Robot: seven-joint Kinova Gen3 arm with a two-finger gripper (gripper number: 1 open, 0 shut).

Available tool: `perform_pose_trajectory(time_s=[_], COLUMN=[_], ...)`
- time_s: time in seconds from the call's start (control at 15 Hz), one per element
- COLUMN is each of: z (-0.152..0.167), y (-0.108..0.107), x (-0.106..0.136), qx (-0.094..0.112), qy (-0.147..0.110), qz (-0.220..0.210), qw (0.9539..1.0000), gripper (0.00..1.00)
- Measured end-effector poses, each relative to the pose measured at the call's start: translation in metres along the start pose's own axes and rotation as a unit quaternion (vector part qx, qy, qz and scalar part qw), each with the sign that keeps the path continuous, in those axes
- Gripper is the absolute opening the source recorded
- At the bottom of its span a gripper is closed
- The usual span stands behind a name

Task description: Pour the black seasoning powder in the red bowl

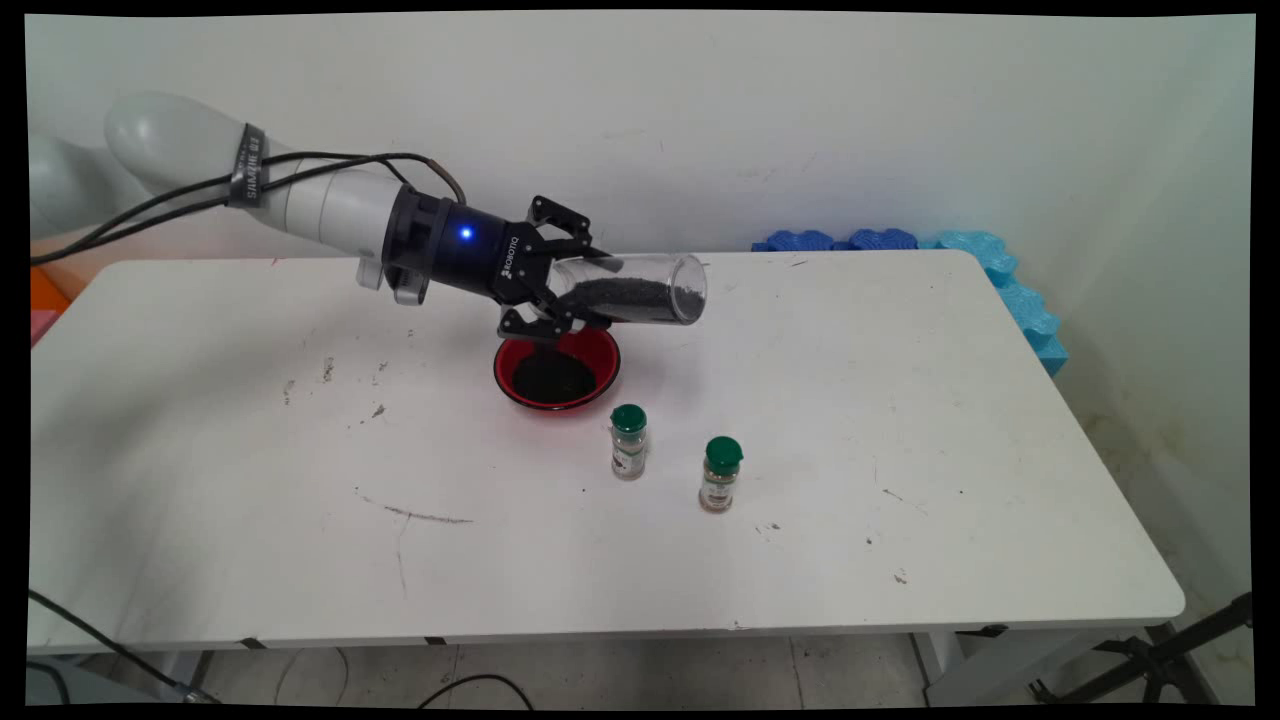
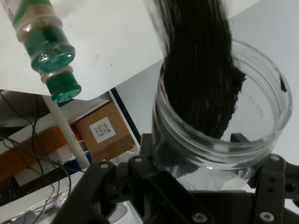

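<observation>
While clamped shut on a clear jar [image 1: 640, 291] of dark grains, the gripper [image 1: 580, 290] holds it sideways above the red bowl [image 1: 556, 370], two spice bottles [image 1: 628, 442] nearby.

The gripper [image 1: 565, 285] is clamped around a clear cylindrical jar [image 1: 640, 290] held on its side above the tabletop [image 1: 900, 420], its mouth pointing left. Dark granules [image 2: 201, 70] lie along the jar's lower wall. Just below the gripper sits a red bowl [image 1: 557, 368] with a dark heap in it. Two small spice bottles with green caps stand upright near the bowl's front right — one [image 1: 628, 442] closer, the other [image 1: 720, 474] further right.
</observation>
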Motion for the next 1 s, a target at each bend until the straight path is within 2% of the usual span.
perform_pose_trajectory(time_s=[1.0], z=[0.0013], y=[-0.0025], x=[-0.0024], qx=[-0.011], qy=[-0.004], qz=[0.0], qw=[0.9999], gripper=[0.0])
